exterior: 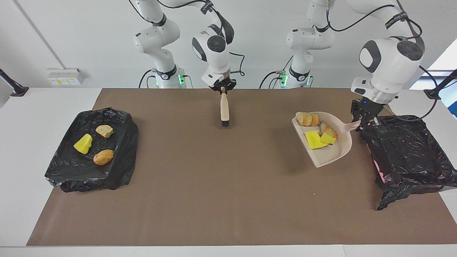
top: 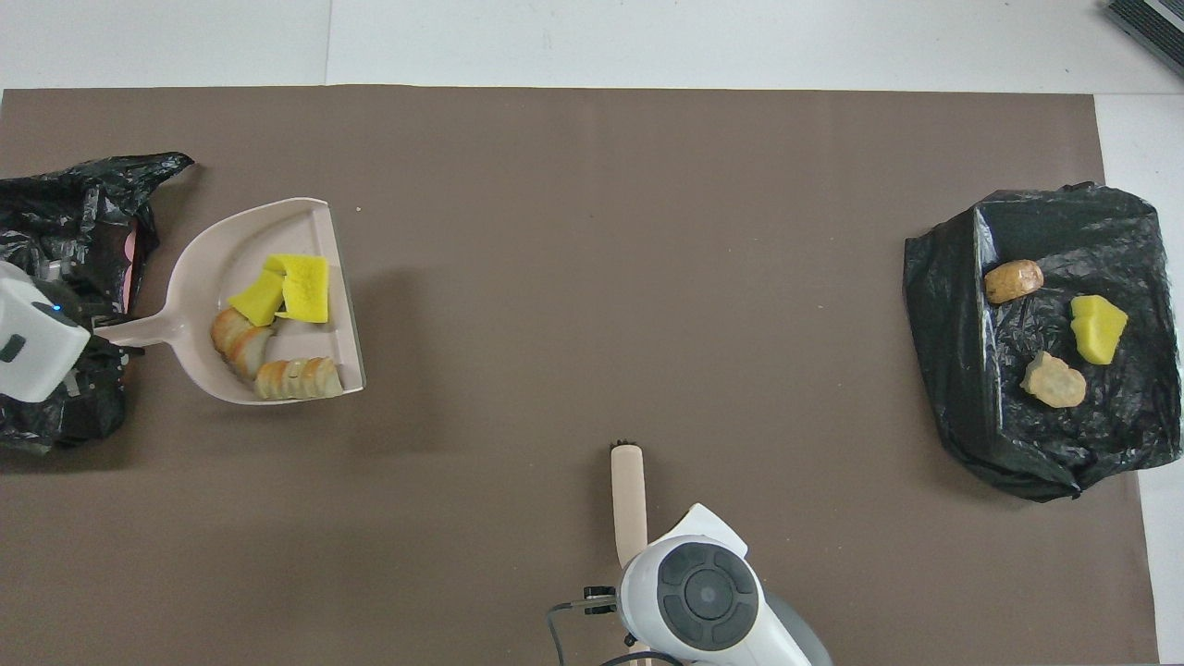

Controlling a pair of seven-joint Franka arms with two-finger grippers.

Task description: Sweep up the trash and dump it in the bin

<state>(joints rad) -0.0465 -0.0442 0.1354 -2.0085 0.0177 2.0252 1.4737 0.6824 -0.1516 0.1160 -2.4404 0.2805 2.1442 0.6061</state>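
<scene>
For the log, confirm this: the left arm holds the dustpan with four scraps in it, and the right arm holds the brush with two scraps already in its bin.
One detail is wrong. The bin at the right arm's end holds three scraps, not two, as the facing view shows. The rest stands: the left gripper holds the dustpan with four pieces, and the right gripper holds the brush.

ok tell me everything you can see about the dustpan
The dustpan is a pale beige scoop, plastic by its look, with a straight open lip, a rounded back wall and a short tapered handle. The left gripper is shut on the handle's end, beside the black-lined bin at the left arm's end of the table. Its shadow on the brown mat suggests it is lifted. In it lie two yellow foam wedges and two sliced bread-like lumps.
</scene>
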